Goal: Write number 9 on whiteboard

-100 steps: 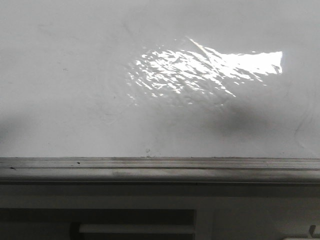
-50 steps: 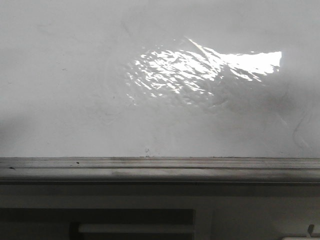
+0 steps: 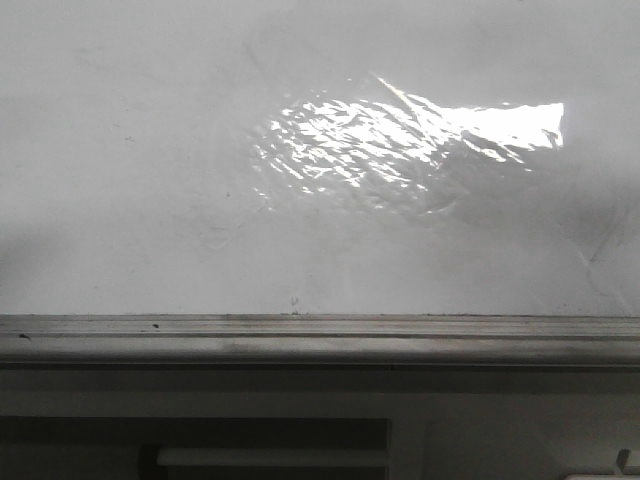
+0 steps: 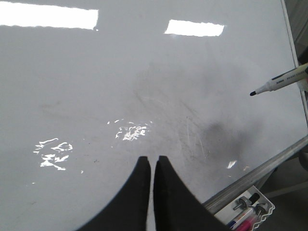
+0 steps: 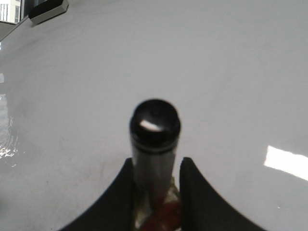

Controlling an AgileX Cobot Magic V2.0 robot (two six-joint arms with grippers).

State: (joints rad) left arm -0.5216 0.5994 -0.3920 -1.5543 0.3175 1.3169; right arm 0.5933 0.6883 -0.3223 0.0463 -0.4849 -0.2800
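The whiteboard (image 3: 150, 180) fills the front view, glossy and wrinkled, with a grey metal rim (image 3: 320, 335) along its near edge. No number 9 stroke shows on it; only a tiny dark squiggle (image 3: 294, 300) sits by the rim. Neither gripper shows in the front view. My right gripper (image 5: 156, 166) is shut on a white marker pen (image 5: 154, 144) that points at the board (image 5: 216, 72). In the left wrist view the pen (image 4: 284, 81) enters from the side, its black tip a little above the board (image 4: 96, 96). My left gripper (image 4: 154, 161) is shut and empty over the board.
A small tray (image 4: 248, 209) with several spare markers hangs below the board's rim (image 4: 260, 168). A dark block (image 5: 47, 10) lies at a far corner of the board. Bright light glare (image 3: 400, 140) covers part of the film.
The dark shadow on the right part of the board has drifted right and faded. The board itself has not changed.
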